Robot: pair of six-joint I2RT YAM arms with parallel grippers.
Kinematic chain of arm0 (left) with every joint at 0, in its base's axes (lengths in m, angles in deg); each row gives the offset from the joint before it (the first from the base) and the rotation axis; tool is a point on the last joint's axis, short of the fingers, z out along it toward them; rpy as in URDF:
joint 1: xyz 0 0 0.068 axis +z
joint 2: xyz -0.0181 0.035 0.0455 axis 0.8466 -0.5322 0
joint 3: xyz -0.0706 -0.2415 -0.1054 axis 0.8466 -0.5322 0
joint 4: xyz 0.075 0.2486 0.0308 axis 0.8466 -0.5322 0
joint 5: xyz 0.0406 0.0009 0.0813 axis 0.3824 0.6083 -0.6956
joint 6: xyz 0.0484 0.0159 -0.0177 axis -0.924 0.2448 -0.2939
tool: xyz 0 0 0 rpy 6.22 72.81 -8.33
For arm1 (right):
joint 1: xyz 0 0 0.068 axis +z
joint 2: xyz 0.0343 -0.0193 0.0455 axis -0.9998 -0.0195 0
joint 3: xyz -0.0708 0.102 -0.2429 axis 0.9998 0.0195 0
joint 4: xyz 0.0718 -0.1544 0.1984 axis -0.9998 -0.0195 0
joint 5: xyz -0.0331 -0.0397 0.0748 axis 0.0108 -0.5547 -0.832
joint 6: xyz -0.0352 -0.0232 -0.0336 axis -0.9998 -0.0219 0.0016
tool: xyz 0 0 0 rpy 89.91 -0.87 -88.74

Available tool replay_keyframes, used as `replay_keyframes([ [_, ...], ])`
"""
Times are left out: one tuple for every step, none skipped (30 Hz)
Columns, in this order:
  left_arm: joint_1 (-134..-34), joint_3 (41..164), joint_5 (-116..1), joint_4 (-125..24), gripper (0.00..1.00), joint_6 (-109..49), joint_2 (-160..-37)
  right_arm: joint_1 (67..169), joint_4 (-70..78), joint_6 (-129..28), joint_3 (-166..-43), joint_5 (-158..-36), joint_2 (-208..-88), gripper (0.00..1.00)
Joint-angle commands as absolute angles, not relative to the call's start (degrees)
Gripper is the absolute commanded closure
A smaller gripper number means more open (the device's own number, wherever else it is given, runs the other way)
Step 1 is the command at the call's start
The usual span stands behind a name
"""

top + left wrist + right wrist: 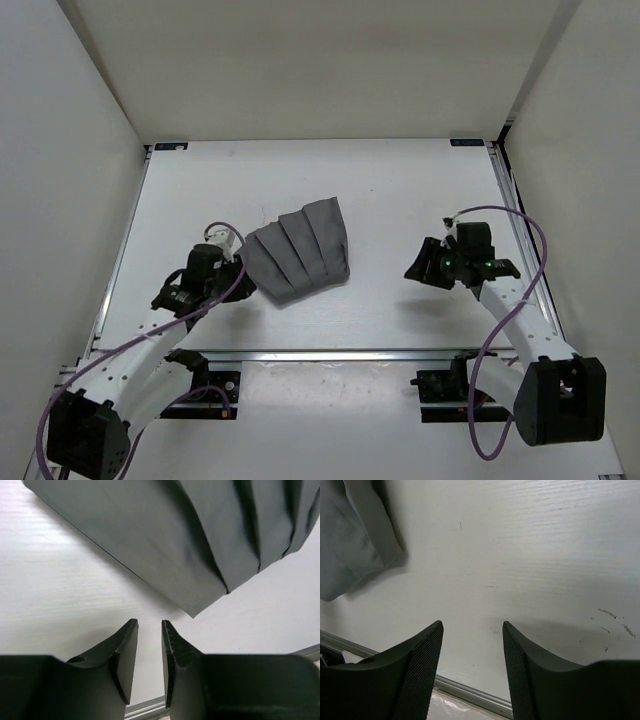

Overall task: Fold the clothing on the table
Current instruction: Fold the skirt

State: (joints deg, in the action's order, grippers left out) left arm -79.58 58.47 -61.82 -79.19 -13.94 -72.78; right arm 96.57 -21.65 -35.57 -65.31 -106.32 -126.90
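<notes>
The clothing is a dark grey pleated skirt lying folded into a compact fan shape on the white table, left of centre. My left gripper sits just off its left corner, apart from the fabric. In the left wrist view the skirt fills the top, and the left gripper shows a narrow gap with only bare table in it. My right gripper hovers well to the right of the skirt. The right wrist view shows that gripper open and empty, with a skirt edge at upper left.
Silver rails border the table: the near rail runs on the near side of both grippers, and it shows again as the near rail under the right fingers. White walls enclose the table on three sides. Purple cables loop along both arms.
</notes>
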Motion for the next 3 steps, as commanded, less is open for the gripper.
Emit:
replay_keyframes([
  [-75.25, 57.96, -56.37, -78.69, 0.65, -15.37, -70.63, 96.70, -21.45, -37.05, -64.90, -105.92, -126.11, 0.43],
  [-74.72, 57.69, -55.58, -78.51, 0.66, -15.28, -70.11, 97.14, -20.58, -36.79, -64.99, -105.48, -126.72, 0.43],
  [-75.50, 57.51, -56.44, -78.60, 0.66, -15.02, -69.67, 98.02, -20.57, -36.96, -65.25, -105.13, -127.59, 0.43],
])
